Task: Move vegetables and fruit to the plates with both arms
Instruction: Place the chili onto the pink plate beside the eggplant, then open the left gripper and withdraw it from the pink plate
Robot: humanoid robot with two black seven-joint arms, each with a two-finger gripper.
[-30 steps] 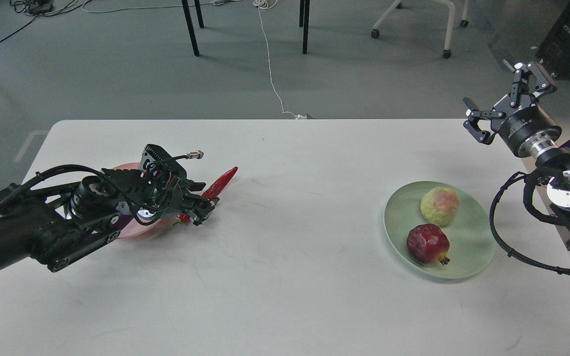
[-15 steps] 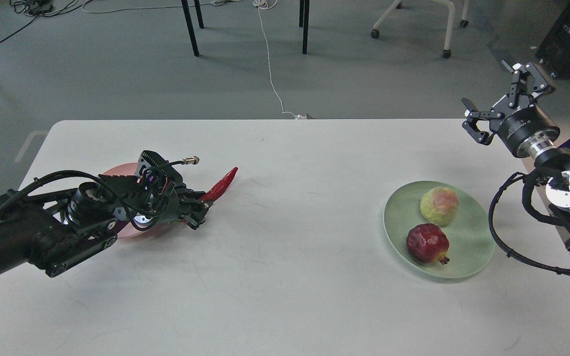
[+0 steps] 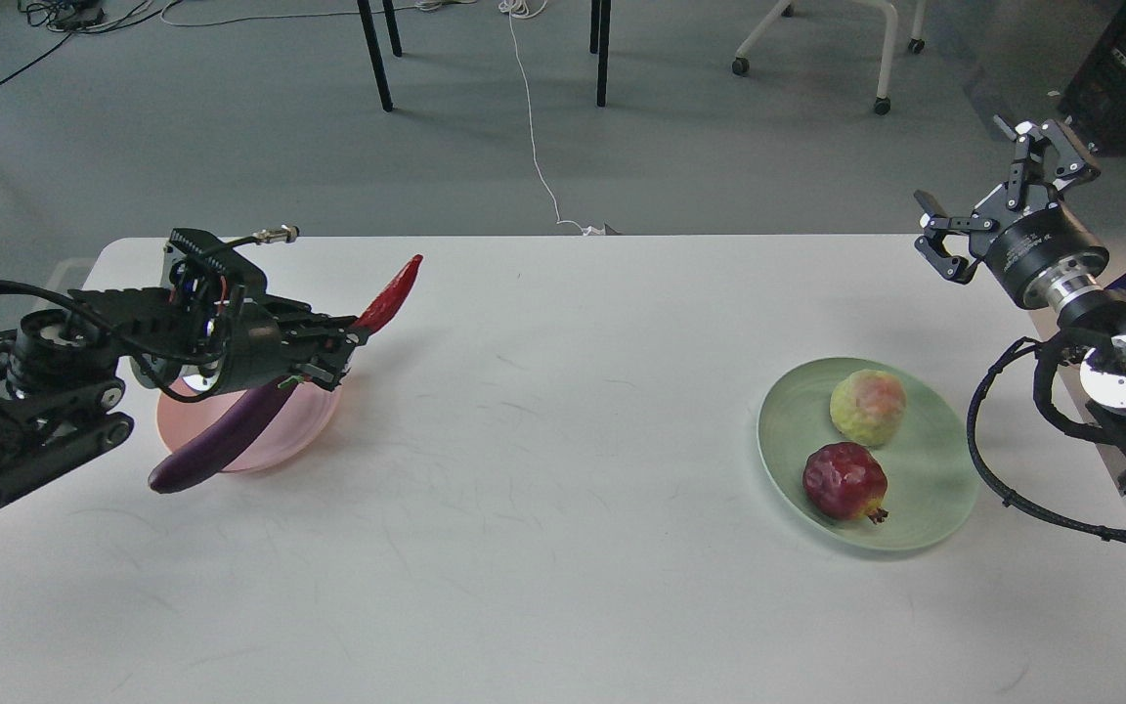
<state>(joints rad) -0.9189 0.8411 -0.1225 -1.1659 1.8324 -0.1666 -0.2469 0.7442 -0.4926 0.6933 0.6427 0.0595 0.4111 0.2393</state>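
Observation:
My left gripper (image 3: 343,350) is shut on the stem end of the red chili pepper (image 3: 389,293) and holds it in the air above the right edge of the pale pink plate (image 3: 304,425). The purple eggplant (image 3: 221,438) lies across the pink plate, its tip hanging over the plate's left front rim. The pale green plate (image 3: 934,489) at the right holds the yellow-green fruit (image 3: 868,407) and the dark red pomegranate (image 3: 844,481). My right gripper (image 3: 998,191) is open and empty, raised beyond the table's far right corner.
The white table (image 3: 563,508) ends close behind the left gripper and to the right of the green plate. Chair legs (image 3: 379,54), a wheeled base (image 3: 881,59) and a white cable (image 3: 534,127) are on the grey floor beyond.
My left gripper has lifted the chili pepper off the table and drawn back to the left and up, uncovering the eggplant on the pink plate. The right arm has barely moved.

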